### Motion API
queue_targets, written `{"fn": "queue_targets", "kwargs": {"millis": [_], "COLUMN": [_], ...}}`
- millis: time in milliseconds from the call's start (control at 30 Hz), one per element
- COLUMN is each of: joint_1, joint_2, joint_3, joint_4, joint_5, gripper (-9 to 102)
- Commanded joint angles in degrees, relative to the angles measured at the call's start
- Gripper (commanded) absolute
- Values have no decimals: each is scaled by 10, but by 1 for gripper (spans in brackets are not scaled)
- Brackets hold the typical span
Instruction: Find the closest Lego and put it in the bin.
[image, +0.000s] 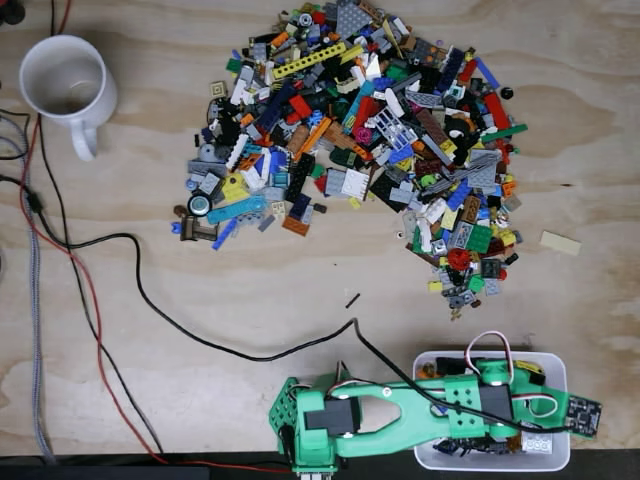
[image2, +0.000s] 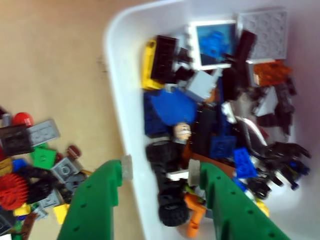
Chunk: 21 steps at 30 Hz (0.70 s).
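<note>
Bin crowded, table open beside it

Loose bricks fill the bin (image2: 125, 75) under the spread green gripper (image2: 160, 180). Bare plywood lies between bin and Lego pile (image: 370, 130), crossed by a black cable (image: 200, 335).

Even bright lighting; wrist view blurred throughout.

Place: hobby workshop or maker's bench
Surface: bare plywood bench (image: 250, 310)
Wiring: loose black and red cables (image: 90, 300) trailing across it
Clutter: heaped Lego pile (image: 370, 150), white mug (image: 65, 85)
Machine: green 3D-printed arm (image: 400, 410)
</note>
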Motion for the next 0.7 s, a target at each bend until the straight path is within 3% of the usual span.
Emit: {"fn": "queue_targets", "kwargs": {"millis": [0,100,133,333,667], "joint_1": [-176,-324,-371,-561,-666], "joint_2": [84,134,171,253,333], "joint_3": [-11,75,133,264,353], "joint_4": [-67,-102,-151,-241,-317], "joint_5": [-53,-82,-85,-72,-98], "gripper": [15,15,15,16,18]}}
